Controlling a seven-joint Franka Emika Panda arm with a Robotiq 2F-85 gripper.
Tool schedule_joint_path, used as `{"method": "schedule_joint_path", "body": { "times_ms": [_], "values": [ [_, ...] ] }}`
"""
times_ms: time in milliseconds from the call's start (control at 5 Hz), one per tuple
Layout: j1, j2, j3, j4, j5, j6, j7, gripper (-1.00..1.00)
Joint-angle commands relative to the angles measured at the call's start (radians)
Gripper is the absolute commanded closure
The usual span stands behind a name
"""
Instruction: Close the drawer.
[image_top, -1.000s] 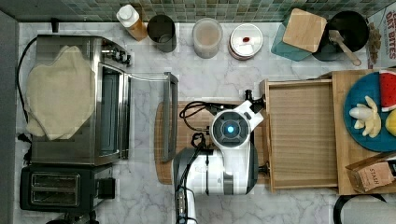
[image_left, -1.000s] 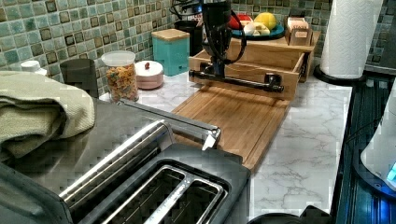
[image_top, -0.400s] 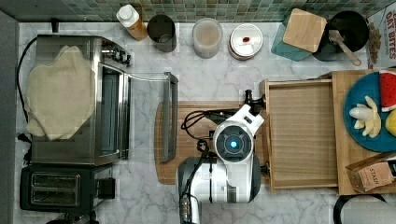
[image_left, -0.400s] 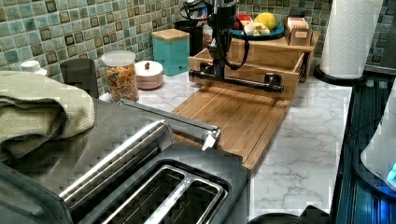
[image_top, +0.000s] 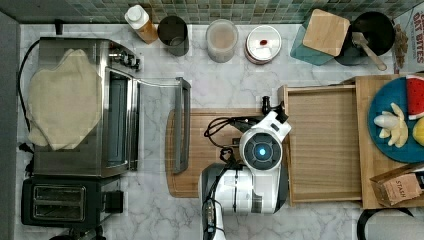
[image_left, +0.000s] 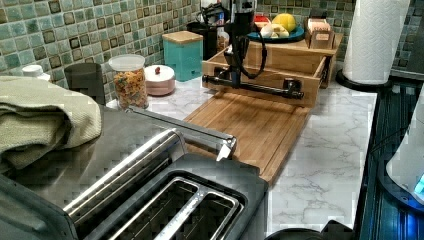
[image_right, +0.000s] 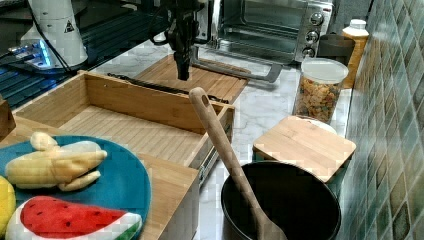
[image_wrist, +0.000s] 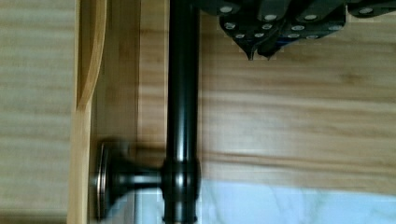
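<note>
A: Going left to right in the top view, what sits on the counter (image_top: 220, 100)?

B: The toaster oven (image_top: 82, 107) by the left edge, the cutting board (image_top: 200, 150) mid-counter, then the drawer (image_top: 325, 137), pulled open toward the board.

A: And the gripper (image_left: 235, 75)?

B: It hangs just beside the drawer's black bar handle (image_wrist: 182, 93), on the cutting-board side. Its fingertips (image_wrist: 254, 46) look drawn close together, clamped on nothing.

Marble counter (image_top: 235, 75), green tiled wall (image_left: 75, 30)
</note>
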Motion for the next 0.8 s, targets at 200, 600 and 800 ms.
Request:
{"method": "schedule_joint_path", "body": {
  "times_ms": [200, 600, 800],
  "values": [
    [-0.018, 0.031, -0.028, -0.004, 0.037, 0.029, -0.008, 1.0],
    [-0.045, 0.053, -0.069, 0.02, 0.01, 0.058, -0.075, 1.0],
    [-0.084, 0.131, -0.094, 0.13, 0.092, 0.021, -0.27, 1.0]
  ]
}}
